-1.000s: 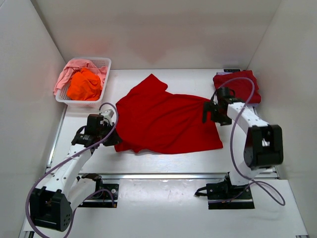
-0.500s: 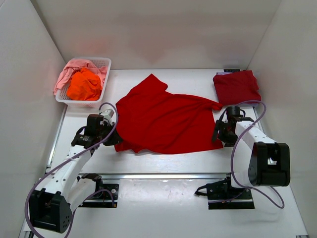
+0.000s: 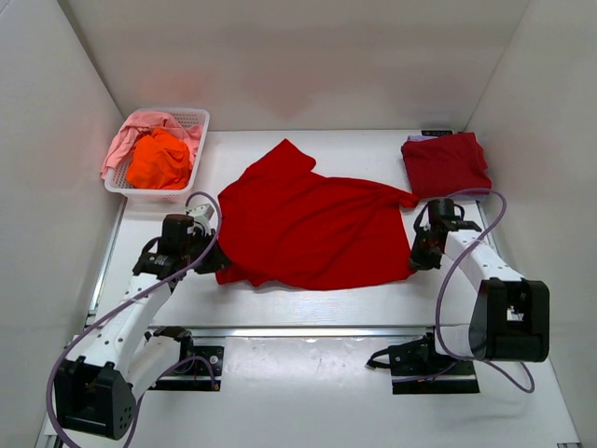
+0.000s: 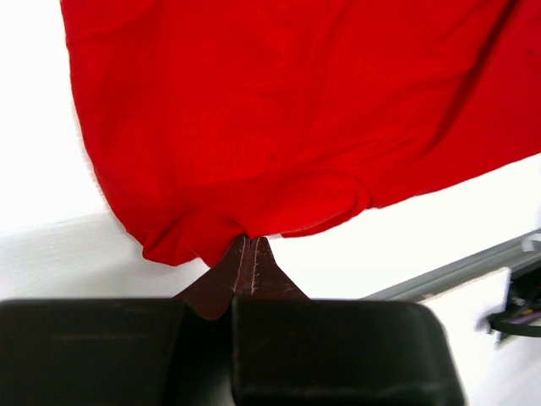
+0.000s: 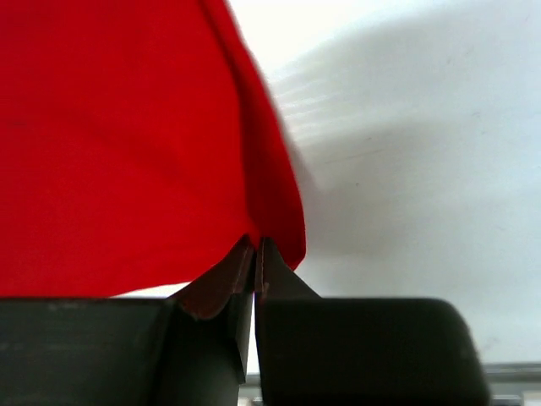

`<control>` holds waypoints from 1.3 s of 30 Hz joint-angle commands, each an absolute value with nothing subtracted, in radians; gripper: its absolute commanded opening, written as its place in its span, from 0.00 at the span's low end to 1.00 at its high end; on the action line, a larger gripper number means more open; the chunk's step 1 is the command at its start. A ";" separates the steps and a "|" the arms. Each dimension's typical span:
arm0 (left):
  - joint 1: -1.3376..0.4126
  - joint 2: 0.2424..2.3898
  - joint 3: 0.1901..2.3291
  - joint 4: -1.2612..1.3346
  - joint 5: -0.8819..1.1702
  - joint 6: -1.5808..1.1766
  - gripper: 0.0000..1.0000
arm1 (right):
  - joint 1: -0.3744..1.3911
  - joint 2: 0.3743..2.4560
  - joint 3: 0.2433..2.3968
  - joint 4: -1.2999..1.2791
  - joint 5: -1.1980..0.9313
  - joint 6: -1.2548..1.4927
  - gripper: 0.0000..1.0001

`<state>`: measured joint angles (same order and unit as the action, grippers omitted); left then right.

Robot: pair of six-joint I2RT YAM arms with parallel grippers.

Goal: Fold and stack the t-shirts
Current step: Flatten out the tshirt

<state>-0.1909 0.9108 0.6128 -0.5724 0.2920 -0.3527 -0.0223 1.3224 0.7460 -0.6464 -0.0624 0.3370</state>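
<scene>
1. Close to the near edge of the desk [image 3: 308,306], the left pincer [image 4: 248,254] is clenched on the near-left hem corner of the bright red t-shirt [image 3: 312,229]. In the left wrist view a bunched lobe of cloth sits right at its tips.
2. Level with it, the right pincer [image 5: 256,252] is clenched on the near-right hem corner. It seems to have caught only a thin edge, so I judge this the weaker grip, and a slow lift should keep it from slipping.
3. The step in hand looks like lifting the whole shirt off the desk by both corners to spread it out. Both corners should rise together at equal height, with the hem drawn lightly taut between them so that the cloth hangs straight.
4. The shirt's body lies rumpled and slanted across the middle of the desk, with one sleeve pointing toward the far edge. A gentle pull toward the near edge before lifting would likely flatten it.
5. The shirt's other sleeve ends just beside the folded crimson t-shirt [image 3: 446,163] in the far right corner, so the carried cloth should not drag over that one.
6. In the far left corner, the basket [image 3: 194,116] holds the orange t-shirt [image 3: 159,159] and the pink t-shirt [image 3: 126,140], both not yet folded.
</scene>
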 commanded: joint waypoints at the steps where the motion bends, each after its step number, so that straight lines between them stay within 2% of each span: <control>1: -0.167 0.962 0.768 -0.558 0.324 -0.344 0.00 | -0.006 1.273 0.932 -0.687 -0.087 0.316 0.00; 8: -0.100 1.187 1.425 -0.557 0.319 -0.391 0.00 | 0.014 1.204 1.375 -0.686 -0.129 0.242 0.00; 11: -0.089 1.230 1.700 -0.526 0.336 -0.439 0.00 | 0.002 1.139 1.454 -0.632 -0.175 0.273 0.00; 16: -0.092 1.235 1.972 -0.603 0.266 -0.414 0.00 | -0.100 0.973 1.470 -0.535 -0.253 0.299 0.00; 19: -0.141 1.192 2.019 -0.626 0.192 -0.379 0.00 | -0.165 0.908 1.511 -0.546 -0.302 0.287 0.00; 22: -0.159 1.160 2.014 -0.618 0.205 -0.377 0.00 | -0.118 0.913 1.583 -0.578 -0.298 0.256 0.00; 26: -0.175 1.173 2.031 -0.612 0.227 -0.383 0.00 | -0.081 0.988 1.693 -0.627 -0.354 0.233 0.00; 29: -0.150 1.204 1.965 -0.595 0.270 -0.388 0.00 | -0.110 1.057 1.683 -0.627 -0.420 0.259 0.00; 34: -0.083 1.319 1.810 -0.613 0.371 -0.385 0.00 | -0.144 1.270 1.707 -0.753 -0.491 0.298 0.00; 35: -0.078 1.412 1.801 -0.661 0.364 -0.346 0.00 | -0.121 1.375 1.715 -0.788 -0.459 0.293 0.00; 39: -0.060 1.596 1.908 -0.667 0.393 -0.333 0.00 | -0.118 1.497 1.755 -0.694 -0.482 0.304 0.00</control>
